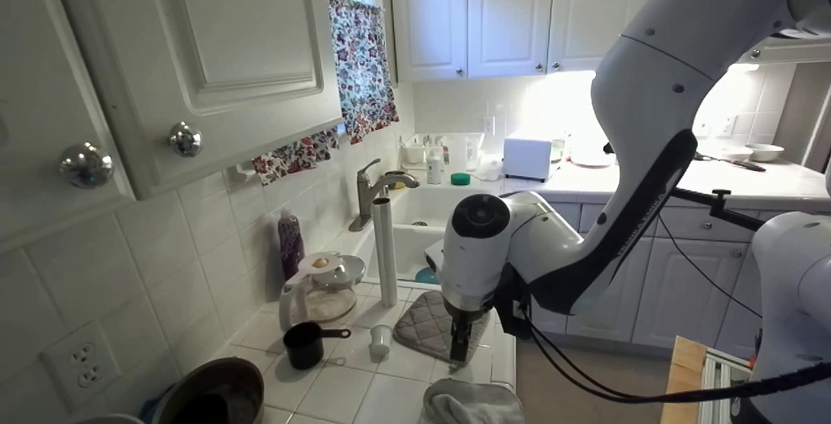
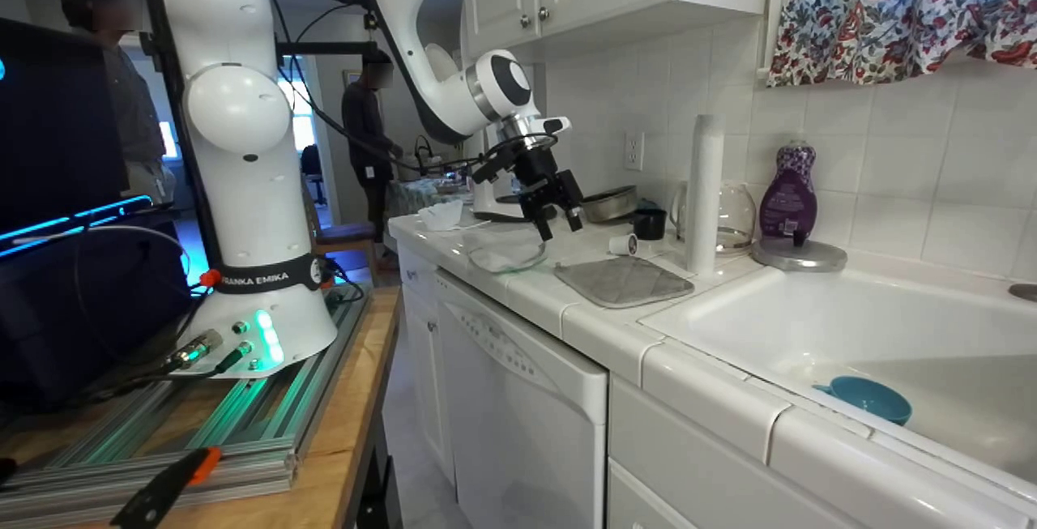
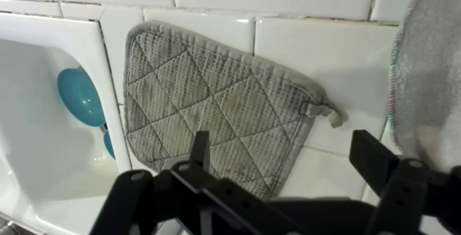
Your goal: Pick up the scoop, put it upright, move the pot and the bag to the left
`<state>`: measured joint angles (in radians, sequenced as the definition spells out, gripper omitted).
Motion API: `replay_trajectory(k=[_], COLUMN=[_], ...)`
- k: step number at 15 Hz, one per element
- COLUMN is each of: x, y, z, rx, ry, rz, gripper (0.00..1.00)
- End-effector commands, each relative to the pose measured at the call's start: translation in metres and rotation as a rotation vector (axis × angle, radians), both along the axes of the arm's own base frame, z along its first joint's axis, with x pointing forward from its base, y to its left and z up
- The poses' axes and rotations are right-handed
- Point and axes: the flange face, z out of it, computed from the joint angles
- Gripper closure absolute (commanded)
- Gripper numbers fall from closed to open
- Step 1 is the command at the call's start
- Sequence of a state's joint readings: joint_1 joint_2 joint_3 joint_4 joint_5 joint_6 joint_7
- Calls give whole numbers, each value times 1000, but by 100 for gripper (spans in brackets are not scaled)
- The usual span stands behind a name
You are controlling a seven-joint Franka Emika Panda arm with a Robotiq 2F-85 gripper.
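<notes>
- White tile covers the counter (image 1: pixel 389 401) in an exterior view; at lower left the black scoop (image 1: pixel 304 347) stands mouth up, its handle pointing right, with the glass carafe (image 1: pixel 331 300) just behind it and the small white cup (image 1: pixel 380 339) near the handle's tip.
- Bottom left, the frame's edge cuts off part of the pot (image 1: pixel 240 382), near the scoop.
- My reading: the step in hand is the reach for the scoop. As it looks upright already, it would need only a level lift and set-down; held by the handle's tip, its bowl could droop, so grip close to the bowl.
- In an exterior view the gripper (image 2: pixel 561 228) hangs over the counter at mid-frame, jaws spread and holding nothing; scoop and pot lie right of it. Come in from above, clear of the tall white tube (image 2: pixel 706 193).
- A crumpled white thing (image 2: pixel 441 215), left of centre, may be the bag; I cannot be sure.
- Across the wrist view's middle lies the quilted pot holder (image 3: pixel 216 105); both fingers (image 3: pixel 200 148) stand wide apart at the bottom, with the grey cloth (image 3: pixel 428 58) at the right edge. No scoop shows, so raise the gripper first, to spare the cloth, then line up before lowering.
</notes>
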<state>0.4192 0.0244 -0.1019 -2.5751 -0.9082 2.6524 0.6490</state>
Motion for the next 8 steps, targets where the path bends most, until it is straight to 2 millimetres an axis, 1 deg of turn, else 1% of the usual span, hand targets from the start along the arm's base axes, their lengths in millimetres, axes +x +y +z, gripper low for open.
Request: replay_trajectory(k=[1, 3, 8], x=[4, 10, 25], y=[-5, -10, -21], z=[-25, -34, -45], rx=[61, 90, 157], ry=[33, 27, 24], rz=[-37, -32, -41], gripper=[0, 0, 0])
